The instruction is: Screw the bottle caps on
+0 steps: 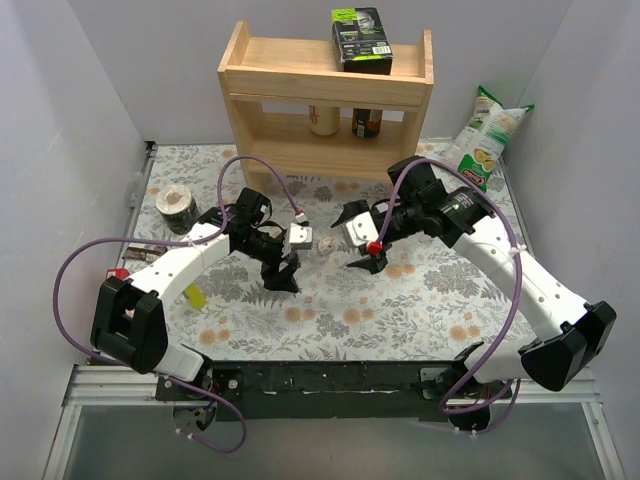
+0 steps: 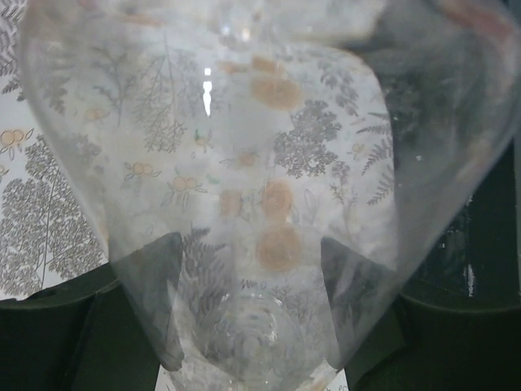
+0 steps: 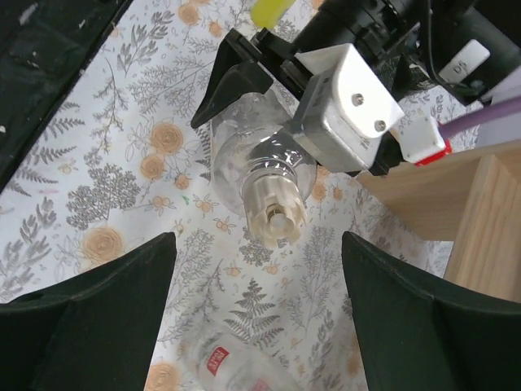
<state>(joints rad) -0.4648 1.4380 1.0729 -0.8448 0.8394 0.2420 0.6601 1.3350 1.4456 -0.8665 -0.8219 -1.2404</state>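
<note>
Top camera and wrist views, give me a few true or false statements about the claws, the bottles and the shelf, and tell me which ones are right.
1. The left claw grips a clear bottle. True.
2. The right claw is shut on a cap. False: its fingers are spread, with nothing between them.
3. A dark box sits on top of the wooden shelf. True.
4. The snack bag lies on the left side. False: it stands at the far right, beside the shelf.
5. A second clear bottle lies on the table near the right claw. True.
</note>
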